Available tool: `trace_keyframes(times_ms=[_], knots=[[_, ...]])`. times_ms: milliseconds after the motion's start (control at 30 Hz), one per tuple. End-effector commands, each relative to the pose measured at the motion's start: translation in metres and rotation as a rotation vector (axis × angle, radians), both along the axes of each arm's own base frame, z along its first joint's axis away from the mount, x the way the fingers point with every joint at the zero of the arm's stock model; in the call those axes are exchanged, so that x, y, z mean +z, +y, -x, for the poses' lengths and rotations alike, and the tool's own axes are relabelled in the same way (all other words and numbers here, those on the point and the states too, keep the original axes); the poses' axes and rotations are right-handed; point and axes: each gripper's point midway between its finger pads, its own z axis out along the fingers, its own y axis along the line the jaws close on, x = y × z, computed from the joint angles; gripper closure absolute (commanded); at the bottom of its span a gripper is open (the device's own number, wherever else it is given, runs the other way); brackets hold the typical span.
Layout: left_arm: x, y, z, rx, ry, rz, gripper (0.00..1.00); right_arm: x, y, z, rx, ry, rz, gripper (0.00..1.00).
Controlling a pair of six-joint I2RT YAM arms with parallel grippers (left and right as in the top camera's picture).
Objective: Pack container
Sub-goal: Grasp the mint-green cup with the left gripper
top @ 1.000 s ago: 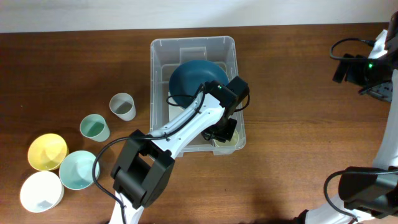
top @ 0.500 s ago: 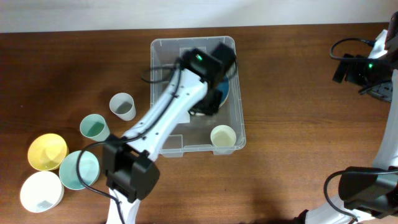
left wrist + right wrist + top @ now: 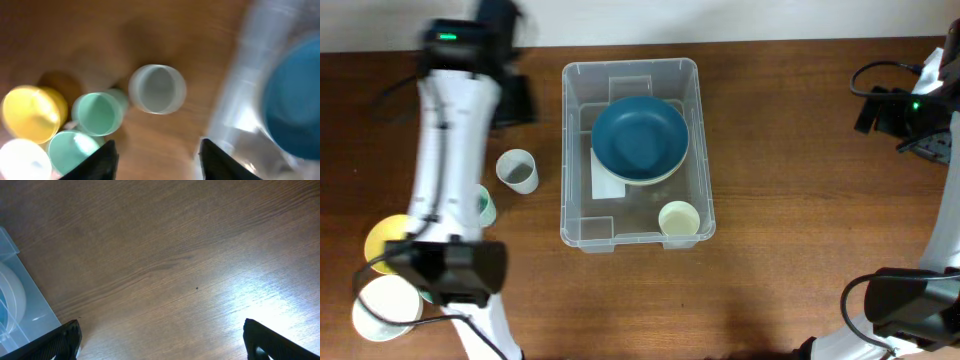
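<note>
The container [image 3: 578, 150] sits mid-counter [image 3: 780, 150], holding a blue bowl [image 3: 640, 138] nested on a paler one and a cream cup [image 3: 678, 218] in its near right corner. The left jaws stand partly open and empty just left of it, above a grey cup [image 3: 157, 90], a green cup [image 3: 97, 112] and a yellow bowl [image 3: 32, 112]. The right jaws gape wide over the counter to its right, gripping nothing.
</note>
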Motion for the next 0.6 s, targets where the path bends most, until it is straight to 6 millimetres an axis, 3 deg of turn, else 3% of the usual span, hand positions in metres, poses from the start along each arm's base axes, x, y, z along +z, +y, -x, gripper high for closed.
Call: trace_keyframes(times_ms=[0, 167, 333, 433, 567], knots=[[0.007, 0.027, 0.011, 0.102, -0.008, 0.1, 0.52, 0.011, 0.002, 0.004, 0.0, -0.03, 0.008, 0.01], [0.021, 0.049, 0.036, 0.156, -0.028, 0.135, 0.53, 0.011, 0.002, 0.004, 0.0, -0.03, 0.008, 0.01], [0.036, 0.069, 0.098, 0.215, -0.019, 0.0, 0.52, 0.011, 0.002, 0.004, 0.005, -0.032, 0.01, 0.01], [0.037, 0.087, 0.129, 0.299, -0.036, -0.092, 0.37, 0.011, 0.002, 0.004, 0.008, -0.032, 0.011, 0.01], [0.017, 0.103, 0.138, 0.357, -0.059, -0.098, 0.24, 0.011, 0.002, 0.004, 0.008, -0.032, 0.011, 0.01]])
